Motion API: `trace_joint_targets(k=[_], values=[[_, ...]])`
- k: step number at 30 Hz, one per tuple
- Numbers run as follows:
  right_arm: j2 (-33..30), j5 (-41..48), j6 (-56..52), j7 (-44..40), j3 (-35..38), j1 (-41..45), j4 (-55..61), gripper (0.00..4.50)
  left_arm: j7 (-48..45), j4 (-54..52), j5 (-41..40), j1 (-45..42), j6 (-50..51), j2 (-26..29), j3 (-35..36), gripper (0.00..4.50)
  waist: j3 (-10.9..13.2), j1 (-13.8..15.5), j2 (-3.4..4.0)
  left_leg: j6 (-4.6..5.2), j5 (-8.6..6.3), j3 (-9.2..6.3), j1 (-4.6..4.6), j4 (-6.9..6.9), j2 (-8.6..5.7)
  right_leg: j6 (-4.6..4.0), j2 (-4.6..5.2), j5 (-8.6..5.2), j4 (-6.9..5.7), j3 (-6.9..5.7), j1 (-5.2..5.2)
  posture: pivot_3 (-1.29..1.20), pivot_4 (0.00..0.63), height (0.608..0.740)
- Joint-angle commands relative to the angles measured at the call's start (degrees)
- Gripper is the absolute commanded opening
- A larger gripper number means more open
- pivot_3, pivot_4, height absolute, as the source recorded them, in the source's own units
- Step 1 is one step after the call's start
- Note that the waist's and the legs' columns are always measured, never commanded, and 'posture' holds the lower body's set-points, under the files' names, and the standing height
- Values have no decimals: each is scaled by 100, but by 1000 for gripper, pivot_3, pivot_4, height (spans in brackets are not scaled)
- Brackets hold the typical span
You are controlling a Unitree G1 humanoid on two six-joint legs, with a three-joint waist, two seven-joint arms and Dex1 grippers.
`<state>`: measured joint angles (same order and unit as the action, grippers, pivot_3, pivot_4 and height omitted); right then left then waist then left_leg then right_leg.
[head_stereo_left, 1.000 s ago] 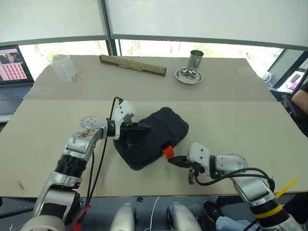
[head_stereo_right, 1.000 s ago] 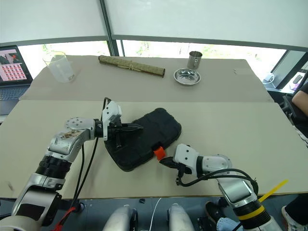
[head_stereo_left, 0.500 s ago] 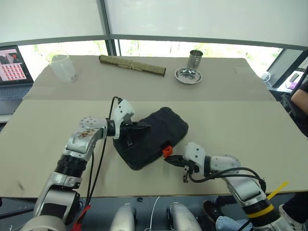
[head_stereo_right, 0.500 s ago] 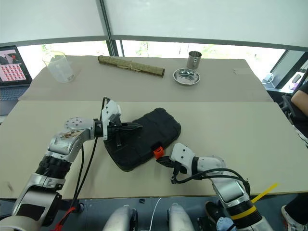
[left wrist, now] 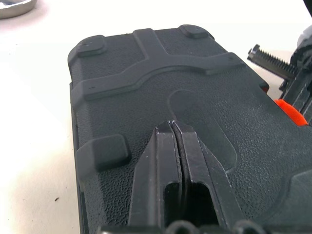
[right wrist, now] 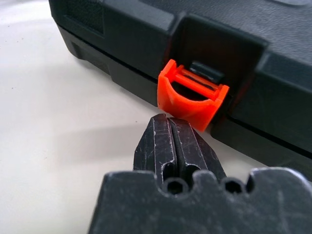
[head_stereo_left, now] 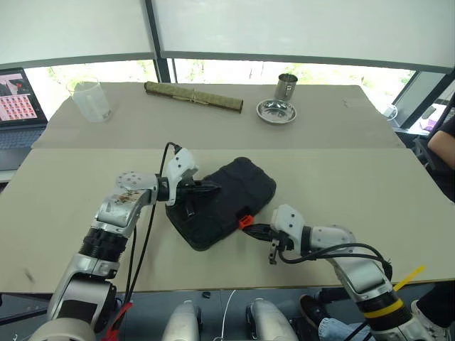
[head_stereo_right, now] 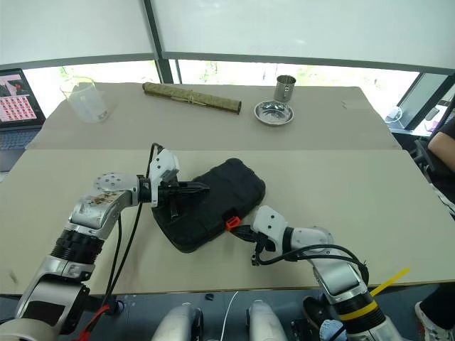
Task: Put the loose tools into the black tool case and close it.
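Note:
The black tool case [head_stereo_left: 231,195] lies shut on the middle of the table, lid up. Its orange latch [right wrist: 192,95] on the near edge sticks out from the case wall, not snapped flat. My left gripper [left wrist: 173,126] is shut, and its tips rest on the textured lid near the case's left end. My right gripper [right wrist: 168,121] is shut too, with its tips on the table just short of the orange latch [head_stereo_left: 245,221], almost touching it. The loose tools are out of view.
Along the far side of the table lie a rolled bamboo mat [head_stereo_left: 193,96], a clear beaker [head_stereo_left: 91,99], a steel cup [head_stereo_left: 286,87] and a steel bowl [head_stereo_left: 277,111]. A laptop [head_stereo_left: 18,106] stands at the far left. A person's arm [head_stereo_left: 444,145] shows at the right edge.
My right wrist has turned slightly toward the case, its tips staying at the orange latch. The left gripper and the case have not moved.

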<state>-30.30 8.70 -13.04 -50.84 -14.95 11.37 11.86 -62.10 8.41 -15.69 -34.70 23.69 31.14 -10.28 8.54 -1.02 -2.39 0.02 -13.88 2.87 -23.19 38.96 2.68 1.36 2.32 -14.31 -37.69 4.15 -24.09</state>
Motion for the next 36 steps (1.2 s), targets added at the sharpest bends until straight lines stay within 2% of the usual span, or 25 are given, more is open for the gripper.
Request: trace_joint_targets(k=[1, 15, 20, 25, 29, 36], values=[[-2, 252, 60, 25, 355, 301, 423, 0, -71, 44, 228, 234, 38, 2, -307, 88, 0, -5, 0, 0, 0, 0, 1, 0, 0, 0, 0, 0, -1, 0, 0, 0, 150, 740], [37, 60, 71, 92, 277, 393, 137, 0, -42, -44, 314, 336, 137, -69, -473, 88, -14, 4, 11, 0, 0, 1, 25, -1, 0, 0, -1, -1, -2, 2, 23, 0, 150, 740], [-294, 452, -263, -175, 538, 156, 512, 0, -30, -63, 312, 346, 150, -54, -487, 88, -20, 18, 14, 0, 0, -1, 37, -3, 0, 2, -1, -2, 8, 0, 44, 0, 150, 740], [-520, 569, -607, -310, 461, -24, 718, 0, 1, -85, 306, 365, 172, -62, -496, 88, -20, 20, 14, 1, 0, -3, 50, -4, 0, 4, -1, -4, 14, -2, 63, 0, 150, 740], [-318, 305, -569, -211, 138, 48, 482, 0, -6, -105, 317, 384, 223, -54, -531, 88, -20, 16, 14, 1, -1, -3, 82, -13, 0, 19, -1, -16, 22, -2, 93, 0, 150, 740], [89, -25, -42, -5, -20, 486, -207, 0, -49, -117, 354, 388, 376, 34, -582, 88, -20, 18, 14, 1, -1, -3, 83, -13, 0, 37, 0, -30, 21, -1, 94, 0, 150, 740]])
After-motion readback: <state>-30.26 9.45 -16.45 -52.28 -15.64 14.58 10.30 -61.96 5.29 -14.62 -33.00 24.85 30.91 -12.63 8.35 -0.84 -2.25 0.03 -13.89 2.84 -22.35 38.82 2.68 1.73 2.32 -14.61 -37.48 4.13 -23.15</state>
